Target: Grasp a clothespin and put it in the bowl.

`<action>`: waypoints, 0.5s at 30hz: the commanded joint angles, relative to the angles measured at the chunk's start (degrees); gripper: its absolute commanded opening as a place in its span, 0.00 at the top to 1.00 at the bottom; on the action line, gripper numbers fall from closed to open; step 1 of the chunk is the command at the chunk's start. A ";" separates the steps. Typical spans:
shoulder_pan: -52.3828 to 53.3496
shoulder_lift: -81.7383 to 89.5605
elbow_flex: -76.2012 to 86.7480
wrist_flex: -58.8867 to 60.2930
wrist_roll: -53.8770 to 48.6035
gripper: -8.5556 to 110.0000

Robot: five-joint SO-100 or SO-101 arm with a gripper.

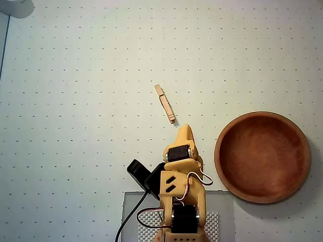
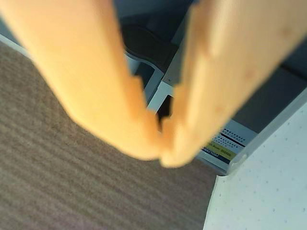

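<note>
Fingertips meet in the wrist view: my gripper is pressed together with nothing between its orange fingers, which fill most of that picture. Behind them lie brown carpet, a blurred grey and white frame, and a corner of the dotted white table.

From overhead, my gripper points up the picture from my orange arm, whose base stands on a grey mat at the table's lower edge. The clothespin lies flat on the table just up and left of my gripper's tip, apart from it, slanting so that its lower end is the nearer one. The bowl sits to the right of my gripper, well apart from the clothespin, and its brown hollow holds nothing.
</note>
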 commanded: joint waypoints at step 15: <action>0.53 -22.85 -21.09 -0.35 -26.02 0.95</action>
